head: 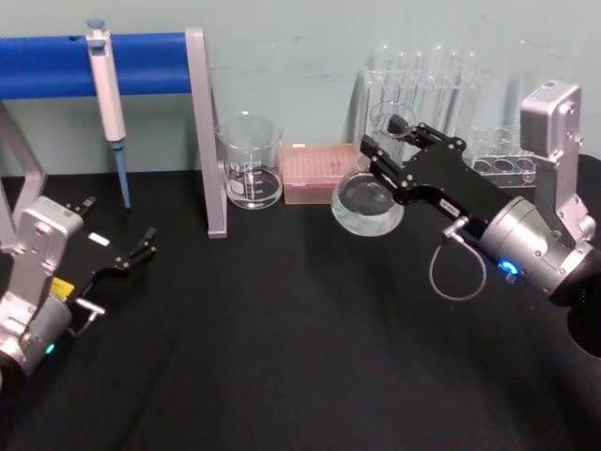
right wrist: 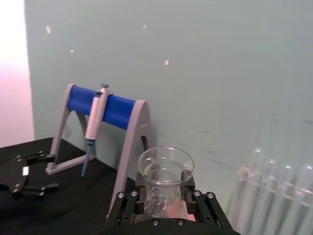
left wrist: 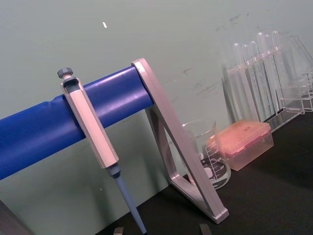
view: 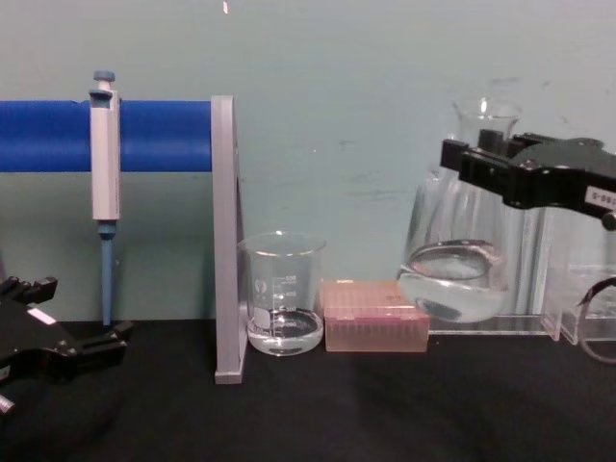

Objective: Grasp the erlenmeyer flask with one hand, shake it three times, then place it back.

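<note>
A black table (head: 282,357) is stretching out in front of me, and a pale green wall (view: 366,96) is closing off the scene behind it. At the back left, a grey stand with a blue bar (head: 56,64) is carrying a pipette (head: 108,103) that is hanging tip down. Just right of the stand's upright, a straight-walled beaker (head: 251,162) is sitting on the table, with a pink box (head: 306,174) beside it. A clear rack of tall test tubes (head: 423,80) is standing against the wall at the back right. The erlenmeyer flask (head: 368,202) is clear glass, with a wide base narrowing to a slim neck and a flared rim, and a little clear liquid is pooling in its bottom. It is hanging in the air just right of the pink box and in front of the test tubes. In the chest view its base is sitting higher than the feet of the beaker and the box, so it is off the table. My right claw (head: 392,141) is reaching in from the right and clamping the flask by the neck, one black finger pressing on each side just under the rim. My left claw (head: 141,246) is resting low at the front left, well apart from the glassware, its fingers spread and holding nothing.
</note>
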Controlling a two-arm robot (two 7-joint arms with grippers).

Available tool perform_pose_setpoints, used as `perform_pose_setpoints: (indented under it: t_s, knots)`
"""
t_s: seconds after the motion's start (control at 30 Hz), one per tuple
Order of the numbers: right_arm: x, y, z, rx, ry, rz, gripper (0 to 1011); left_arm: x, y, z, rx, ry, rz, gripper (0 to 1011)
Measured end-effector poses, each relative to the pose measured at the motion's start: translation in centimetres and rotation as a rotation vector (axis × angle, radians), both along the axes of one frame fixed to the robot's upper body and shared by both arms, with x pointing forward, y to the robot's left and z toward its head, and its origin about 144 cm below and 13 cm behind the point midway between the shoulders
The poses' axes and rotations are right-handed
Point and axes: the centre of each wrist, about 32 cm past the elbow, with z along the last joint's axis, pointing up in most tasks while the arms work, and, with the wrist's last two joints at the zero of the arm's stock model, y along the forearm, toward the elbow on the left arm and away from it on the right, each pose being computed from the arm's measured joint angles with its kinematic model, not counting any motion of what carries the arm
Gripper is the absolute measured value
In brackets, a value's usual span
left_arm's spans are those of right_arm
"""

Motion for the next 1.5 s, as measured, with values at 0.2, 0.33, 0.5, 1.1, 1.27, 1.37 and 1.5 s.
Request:
perform_pose_setpoints:
  t_s: [0.2,0.33,0.5,1.1,1.27,1.37,1.5]
  knots:
    - [-0.5,-0.1,-0.1,0.022,0.005,-0.041,457,0.0,0.0,0.0,0.000,0.000,0.000,1001]
    - [-0.5,0.0,-0.1,0.021,0.007,-0.044,457,0.0,0.0,0.0,0.000,0.000,0.000,1001]
    - [-0.2,0.4,-0.1,0.013,0.007,-0.009,457,0.0,0.0,0.0,0.000,0.000,0.000,1001]
    - [2.4,7.6,0.2,-0.034,0.003,0.467,457,0.0,0.0,0.0,0.000,0.000,0.000,1001]
    - [2.5,8.8,0.2,-0.038,0.004,0.535,457,0.0,0.0,0.0,0.000,0.000,0.000,1001]
    - [2.5,9.1,0.2,-0.038,0.007,0.553,457,0.0,0.0,0.0,0.000,0.000,0.000,1001]
    - [2.4,9.0,0.1,-0.036,0.010,0.540,457,0.0,0.0,0.0,0.000,0.000,0.000,1001]
